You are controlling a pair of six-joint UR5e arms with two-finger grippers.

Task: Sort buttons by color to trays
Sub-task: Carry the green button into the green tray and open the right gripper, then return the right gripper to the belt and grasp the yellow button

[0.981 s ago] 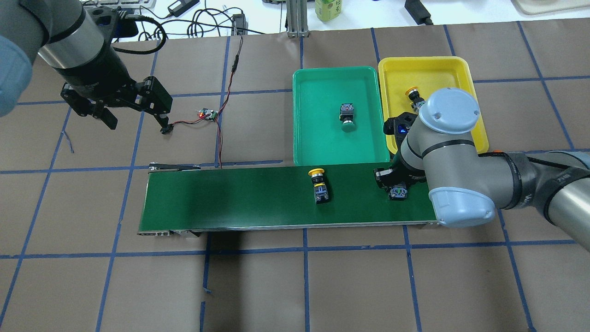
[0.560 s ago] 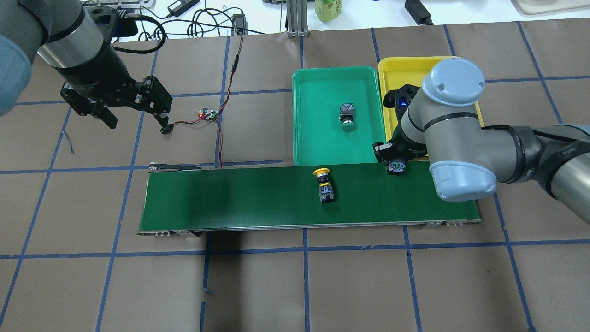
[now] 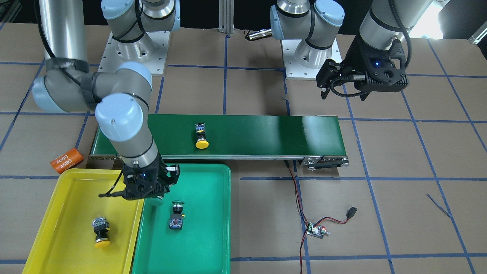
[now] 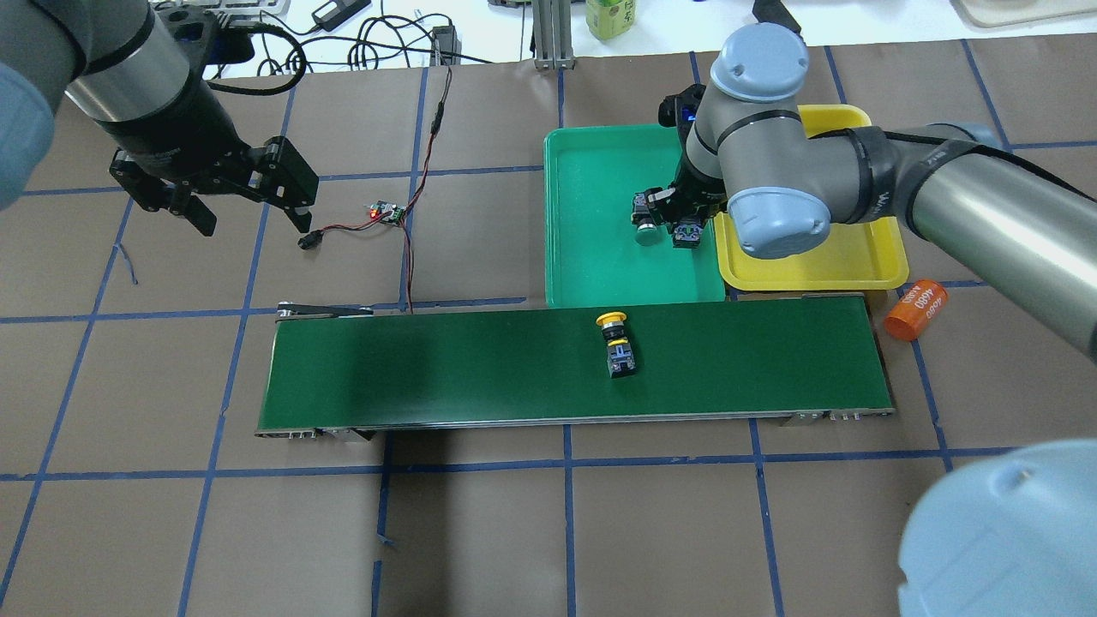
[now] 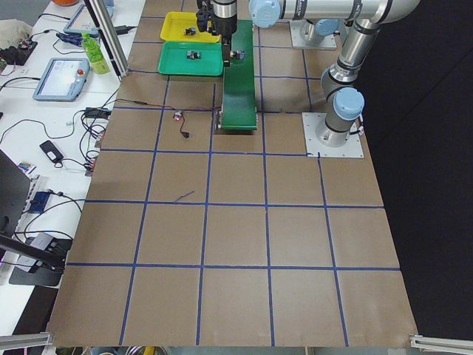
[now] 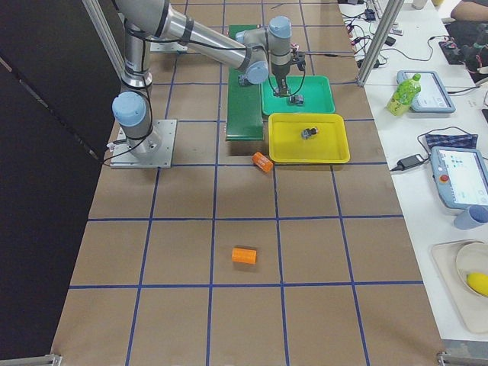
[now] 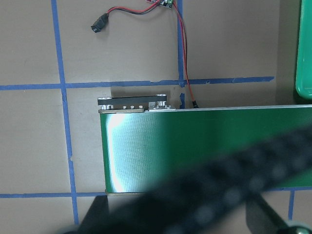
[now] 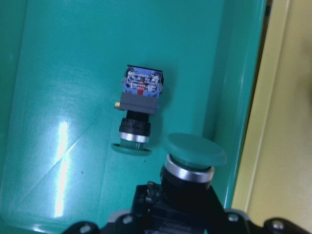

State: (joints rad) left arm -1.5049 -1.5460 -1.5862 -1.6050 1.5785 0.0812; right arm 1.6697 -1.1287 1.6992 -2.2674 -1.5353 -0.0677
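My right gripper (image 4: 683, 228) is shut on a green button (image 8: 194, 155) and holds it over the green tray (image 4: 591, 266), close to the tray's wall beside the yellow tray (image 4: 814, 266). A second green button (image 8: 139, 114) lies on its side in the green tray, just beside the held one. One yellow button (image 4: 615, 341) lies on the conveyor belt (image 4: 428, 368). The other yellow button (image 3: 101, 230) lies in the yellow tray (image 3: 57, 228); my right arm hides it in the overhead view. My left gripper (image 4: 253, 224) is open and empty, off to the left above the table.
A small wired circuit board (image 4: 387, 212) with red and black leads lies near my left gripper. An orange cylinder (image 4: 915, 309) lies by the conveyor's right end, another orange cylinder (image 6: 245, 255) farther off on the table. My right arm spans the yellow tray.
My right gripper has carried the green button from the conveyor's right end back to above the green tray. The yellow button has drifted right on the belt. The left arm has hardly moved.
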